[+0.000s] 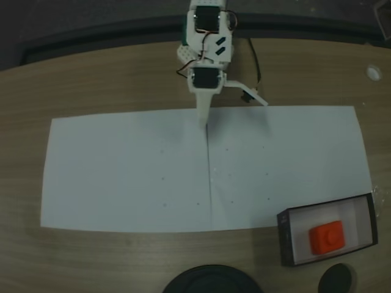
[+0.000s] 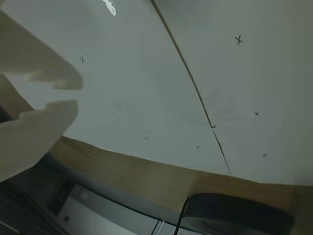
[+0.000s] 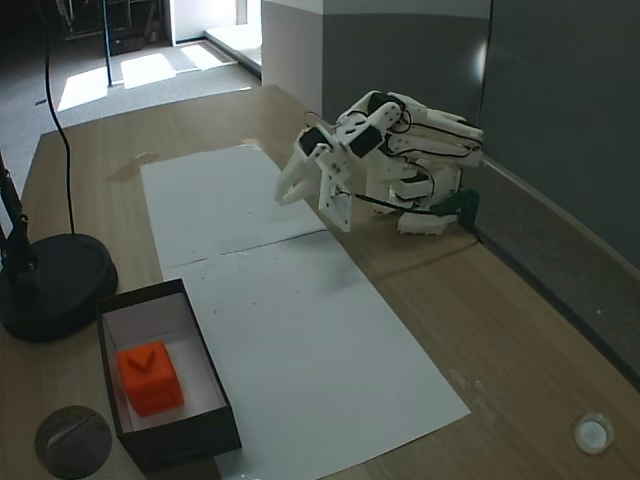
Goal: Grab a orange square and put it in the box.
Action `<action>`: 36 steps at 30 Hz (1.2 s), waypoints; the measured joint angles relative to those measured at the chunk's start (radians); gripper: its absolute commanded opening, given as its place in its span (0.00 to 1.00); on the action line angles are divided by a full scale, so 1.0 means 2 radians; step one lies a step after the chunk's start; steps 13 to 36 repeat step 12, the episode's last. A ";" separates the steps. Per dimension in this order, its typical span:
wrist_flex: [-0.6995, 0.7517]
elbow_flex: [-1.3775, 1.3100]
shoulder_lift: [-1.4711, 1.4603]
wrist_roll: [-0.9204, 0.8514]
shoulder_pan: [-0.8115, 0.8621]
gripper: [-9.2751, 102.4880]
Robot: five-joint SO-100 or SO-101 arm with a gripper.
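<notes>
Nearest the fixed camera, the orange square (image 3: 150, 377) sat inside the box (image 3: 215, 395), already home. Far across the white paper (image 3: 300, 330), well apart, the claw (image 3: 312, 196) hung over the bench, seemingly part-open, holding nothing.

The cube (image 1: 326, 237) is bright orange-red, sitting inside a box (image 1: 285, 237) with thin black walls and a white inside. The counter (image 1: 110, 82) is light brown wood grain. Two white paper sheets (image 1: 128, 171) carry tiny dark x marks (image 2: 238, 39), seen in the wrist view. The arm (image 3: 400, 150) is white plastic with black motors, black and red wires and a green base piece. The round stand base (image 3: 55, 285) is black.
</notes>
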 measured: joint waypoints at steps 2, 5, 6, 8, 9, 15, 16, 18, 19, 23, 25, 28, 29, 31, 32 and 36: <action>0.046 -0.002 0.000 0.015 -0.005 0.08; 0.117 -0.014 0.000 0.042 -0.005 0.08; 0.138 -0.019 0.000 0.048 -0.005 0.08; 0.148 -0.025 0.000 0.051 -0.008 0.08; 0.149 -0.025 0.000 0.054 -0.008 0.08; 0.150 -0.026 0.000 0.061 -0.005 0.08; 0.150 -0.026 0.000 0.061 -0.005 0.08; 0.150 -0.026 0.000 0.061 -0.005 0.08; 0.150 -0.026 0.000 0.061 -0.005 0.08; 0.150 -0.026 0.000 0.061 -0.005 0.08; 0.150 -0.026 0.000 0.061 -0.005 0.08; 0.150 -0.026 0.000 0.061 -0.005 0.08; 0.150 -0.026 0.000 0.061 -0.005 0.08; 0.150 -0.026 0.000 0.061 -0.005 0.08; 0.150 -0.026 0.000 0.061 -0.005 0.08; 0.150 -0.026 0.000 0.061 -0.005 0.08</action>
